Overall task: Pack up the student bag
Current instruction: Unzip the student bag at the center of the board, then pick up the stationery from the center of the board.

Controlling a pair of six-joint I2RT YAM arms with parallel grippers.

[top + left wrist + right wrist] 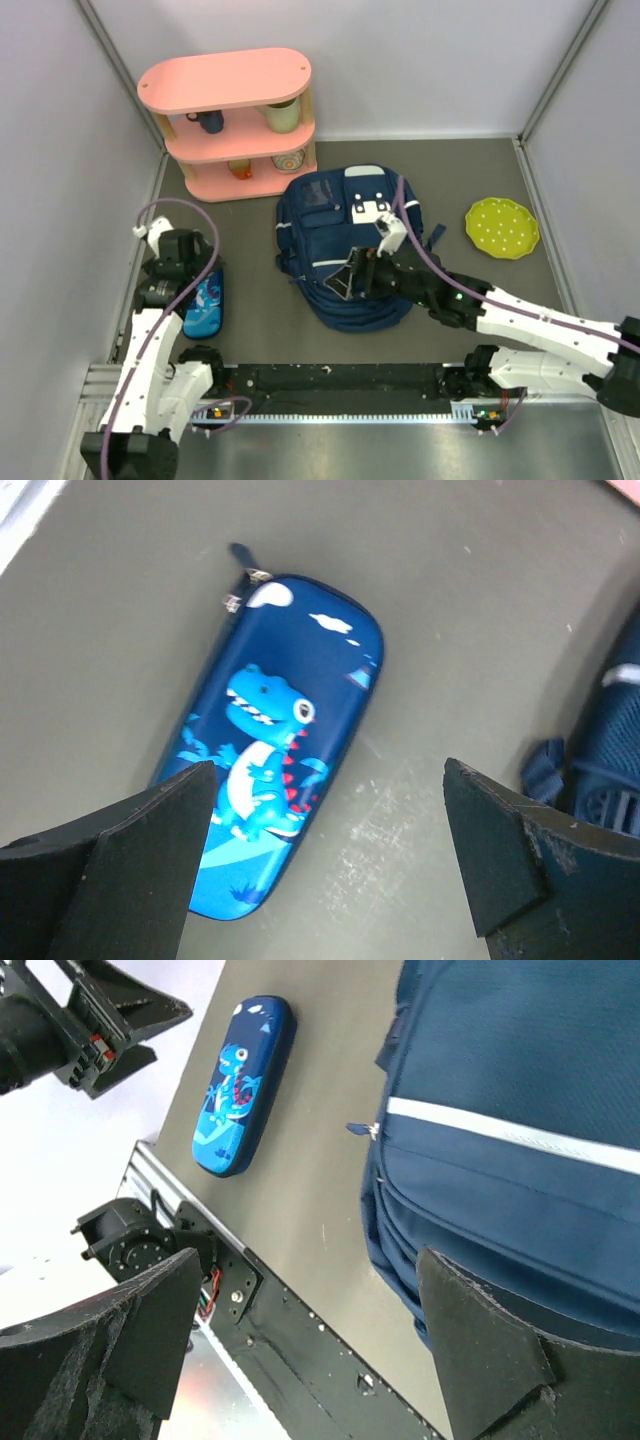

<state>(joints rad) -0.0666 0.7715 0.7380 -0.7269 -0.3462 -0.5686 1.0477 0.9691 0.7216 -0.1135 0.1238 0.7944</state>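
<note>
The student bag (335,235), navy blue with white patches and stripes, lies flat in the middle of the table. It also shows in the right wrist view (520,1090) and at the right edge of the left wrist view (612,742). My right gripper (347,277) hovers open and empty over the bag's near left edge; in its own view (310,1345) the table and front rail lie between its fingers. My left gripper (188,272) is open and empty just above a bright-blue dinosaur pencil case (280,750). The case lies under its left finger (140,870).
A pink three-tier shelf (230,120) with cups stands at the back left. A green dotted plate (502,228) lies right of the bag. The pencil case (205,303) lies near the left wall. A black rail (340,380) runs along the near edge.
</note>
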